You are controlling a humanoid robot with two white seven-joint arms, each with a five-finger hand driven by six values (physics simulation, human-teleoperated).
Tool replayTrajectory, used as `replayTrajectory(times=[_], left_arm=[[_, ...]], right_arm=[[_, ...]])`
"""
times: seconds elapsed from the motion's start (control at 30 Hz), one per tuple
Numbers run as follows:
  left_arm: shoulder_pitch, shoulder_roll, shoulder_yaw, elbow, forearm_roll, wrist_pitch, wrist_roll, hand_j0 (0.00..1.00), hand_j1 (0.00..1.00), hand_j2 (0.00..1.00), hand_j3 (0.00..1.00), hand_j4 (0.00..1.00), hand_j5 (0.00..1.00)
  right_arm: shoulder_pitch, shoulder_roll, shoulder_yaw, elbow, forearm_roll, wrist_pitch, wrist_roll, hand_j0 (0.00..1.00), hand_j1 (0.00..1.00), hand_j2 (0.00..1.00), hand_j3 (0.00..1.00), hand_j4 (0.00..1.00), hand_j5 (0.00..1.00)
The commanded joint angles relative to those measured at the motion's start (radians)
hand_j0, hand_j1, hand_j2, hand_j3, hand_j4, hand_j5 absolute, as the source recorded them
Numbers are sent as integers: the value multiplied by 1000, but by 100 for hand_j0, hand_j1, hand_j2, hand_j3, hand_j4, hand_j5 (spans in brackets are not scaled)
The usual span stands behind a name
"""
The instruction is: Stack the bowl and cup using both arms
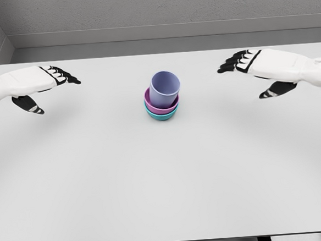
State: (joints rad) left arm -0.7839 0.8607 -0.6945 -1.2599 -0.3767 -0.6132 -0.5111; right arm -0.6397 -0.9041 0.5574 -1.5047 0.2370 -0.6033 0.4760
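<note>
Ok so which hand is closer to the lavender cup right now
The right hand, slightly. It hovers open to the right of the lavender cup, which sits in the stacked bowls. The left hand hovers open farther off to the cup's left. Neither touches it.

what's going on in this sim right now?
Nothing is being held at the moment. A lavender cup sits inside a purple bowl, which is nested in a teal bowl, all at the middle of the white table. The left hand and the right hand hover open on either side of the stack, well clear of it. By the look of it, the stacking is done.
</note>
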Motion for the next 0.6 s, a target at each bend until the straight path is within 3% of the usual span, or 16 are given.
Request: replayTrajectory(times=[0.0,0.57], left_arm=[[0,1,7,-1,5,2,0,100,100,100,100,100,100],[14,6,12,7,5,2,2,100,100,100,100,100,100]], right_arm=[[0,-19,-17,3,-7,-8,0,100,100,100,100,100,100],[2,-12,-8,-11,-7,-8,0,100,100,100,100,100,100]])
